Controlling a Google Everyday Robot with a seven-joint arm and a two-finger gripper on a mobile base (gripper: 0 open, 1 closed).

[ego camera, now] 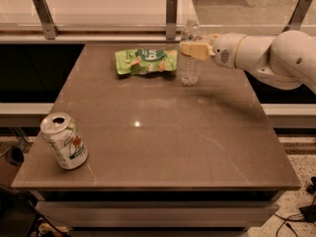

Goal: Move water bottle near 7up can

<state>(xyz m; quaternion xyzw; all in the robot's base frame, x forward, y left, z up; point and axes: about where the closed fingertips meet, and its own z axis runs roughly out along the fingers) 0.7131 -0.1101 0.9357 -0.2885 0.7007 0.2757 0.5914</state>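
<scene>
The 7up can (64, 141) stands upright at the near left corner of the table (163, 127), well apart from the gripper (189, 49), far to its left and toward the camera. The gripper reaches in from the right at the far side, with its pale fingers (195, 49) closed narrowly around the upper part of the water bottle (189, 70). The bottle stands upright on the table. A green snack bag (145, 61) lies flat just left of the gripper, beside the bottle.
</scene>
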